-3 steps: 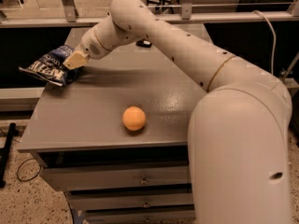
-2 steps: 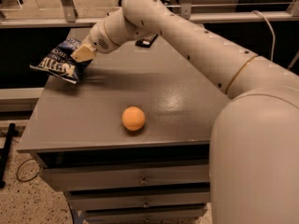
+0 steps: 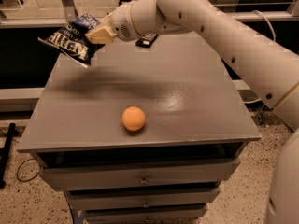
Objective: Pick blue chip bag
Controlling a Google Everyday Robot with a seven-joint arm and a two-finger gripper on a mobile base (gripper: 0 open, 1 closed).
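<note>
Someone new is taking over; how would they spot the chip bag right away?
Start at the grey table and look at its far left corner, where the gripper holds the chip bag above the top. It is dark blue and crinkly with white lettering, unlike the orange ball and small black packet.

- Your arm [image 3: 224, 36] reaches from the right foreground up and to the left, bent at the elbow.
- Your hand [image 3: 96, 35] hangs at upper left, its fingers pinched on the bag [image 3: 67, 43].
</note>
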